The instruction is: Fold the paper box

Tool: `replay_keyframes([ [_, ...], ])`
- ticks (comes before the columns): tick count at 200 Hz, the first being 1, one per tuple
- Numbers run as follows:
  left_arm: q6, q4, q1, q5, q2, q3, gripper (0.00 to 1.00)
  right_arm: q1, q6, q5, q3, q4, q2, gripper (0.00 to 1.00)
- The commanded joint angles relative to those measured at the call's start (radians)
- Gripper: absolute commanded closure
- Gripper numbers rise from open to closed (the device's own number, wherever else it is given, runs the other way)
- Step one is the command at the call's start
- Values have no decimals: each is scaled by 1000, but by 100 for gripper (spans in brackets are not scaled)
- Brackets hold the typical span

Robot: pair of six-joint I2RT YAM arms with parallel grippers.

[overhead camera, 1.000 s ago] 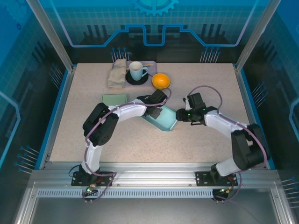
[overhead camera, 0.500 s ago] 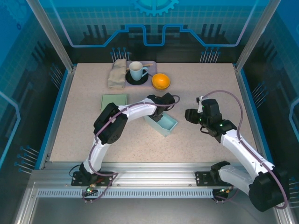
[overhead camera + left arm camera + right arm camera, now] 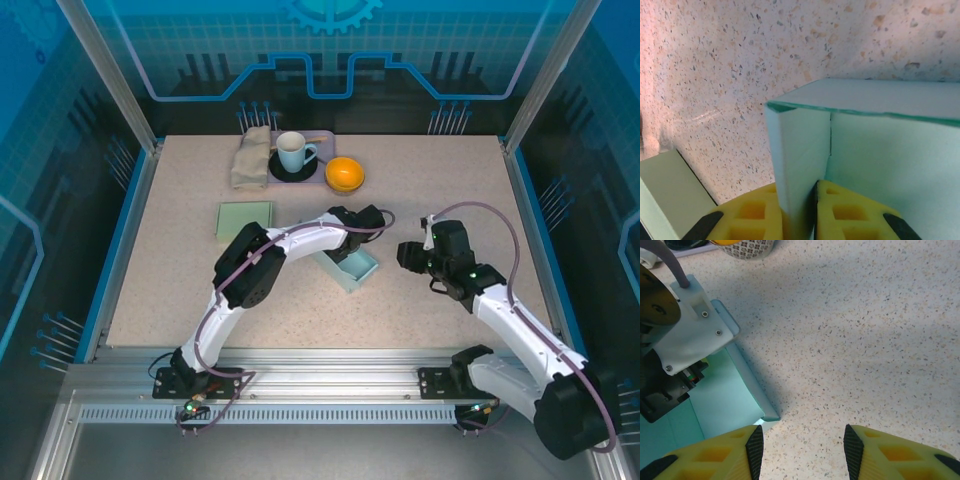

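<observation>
The teal paper box [image 3: 352, 266] lies mid-table with its walls raised. My left gripper [image 3: 366, 232] hangs over the box's far corner. In the left wrist view its yellow fingers [image 3: 850, 212] pinch an upright wall of the paper box [image 3: 800, 155] where two panels meet. My right gripper [image 3: 408, 256] hovers just right of the box, apart from it. It is open over bare table, jaws wide, with the box's corner [image 3: 760, 410] beside the left fingertip [image 3: 754, 447].
A thick green block [image 3: 245, 218] lies left of the box. At the back stand a folded cloth [image 3: 250, 155], a cup on a black saucer [image 3: 292, 153] and an orange bowl [image 3: 344, 173]. Free table lies to the right and front.
The box has turned with my left gripper. My right gripper has backed away to the right.
</observation>
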Motion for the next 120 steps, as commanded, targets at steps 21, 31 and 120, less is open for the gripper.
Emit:
replay_keyframes([
  [21,113,49,12,169,-62,-137,75,-13,9,-16,-1,-52,-74,51],
  [31,161,87,9,221,-105,-177,71,-13,7,-16,-1,-64,-89,51],
  [120,284,172,0,326,-252,-194,48,-13,-28,-17,-26,-103,-130,47],
])
